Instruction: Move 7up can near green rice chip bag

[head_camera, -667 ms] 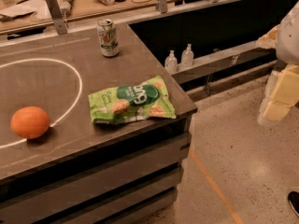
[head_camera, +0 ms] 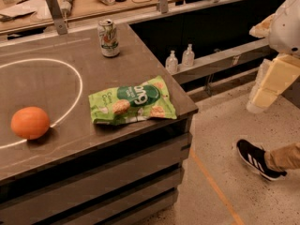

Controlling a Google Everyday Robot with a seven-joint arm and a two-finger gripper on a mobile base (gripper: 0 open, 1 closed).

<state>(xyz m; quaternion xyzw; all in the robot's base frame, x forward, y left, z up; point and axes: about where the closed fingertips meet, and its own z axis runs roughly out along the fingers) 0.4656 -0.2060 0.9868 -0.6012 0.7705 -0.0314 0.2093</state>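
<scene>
Silver-and-green 7up can (head_camera: 108,38): report position. (Operator)

Upright near the far edge of the grey table (head_camera: 140,60), outside the white circle line (head_camera: 79,86). Nothing is touching it. (Technician)

Green rice chip bag (head_camera: 133,101)? (Operator)

Flat at the table's near right corner, just beside the edge. It is apart from the can, with bare tabletop between them. An orange (head_camera: 30,123) rests inside the circle, to the left of the bag. (Technician)

Gripper (head_camera: 265,95)? (Operator)

At the right border of the view, off the table and above the speckled floor (head_camera: 220,139), well apart from the can. It is fully open, and it carries nothing visible. Below it, a black shoe (head_camera: 255,158) stands on the floor. (Technician)
</scene>
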